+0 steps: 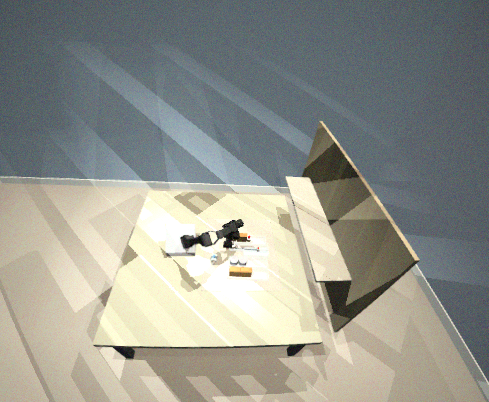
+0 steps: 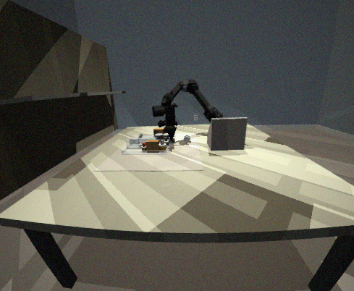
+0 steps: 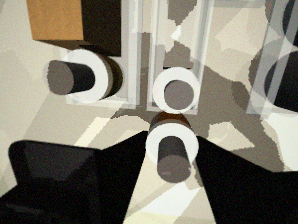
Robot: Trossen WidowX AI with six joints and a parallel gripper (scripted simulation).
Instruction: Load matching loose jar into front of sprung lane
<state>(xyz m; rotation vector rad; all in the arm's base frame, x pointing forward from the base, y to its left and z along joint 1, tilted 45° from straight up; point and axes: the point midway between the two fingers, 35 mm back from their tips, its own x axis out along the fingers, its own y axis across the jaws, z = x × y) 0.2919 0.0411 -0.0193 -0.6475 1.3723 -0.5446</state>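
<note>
My gripper [image 1: 229, 245] [image 2: 171, 139] is shut on a jar [image 3: 173, 162] with a brown body, white collar and dark grey top. In the wrist view the held jar is just outside the front end of the clear-walled middle lane [image 3: 204, 40]. A jar with the same white collar and grey top [image 3: 178, 94] stands inside that lane near its front. The two jars look very close; whether they touch is unclear. The pusher plate is hard to make out behind the lane jar. The held jar's height over the low front stop cannot be told.
Left of the lane, another white-collared jar [image 3: 87, 76] stands before an orange block [image 3: 55, 20]. Dark jars [image 3: 285, 87] stand on the right behind a clear wall. A second orange block [image 1: 240, 271] and a small blue-white object [image 1: 214, 258] [image 2: 187, 138] are on the table. A grey box [image 2: 226, 134] stands by the arm's base.
</note>
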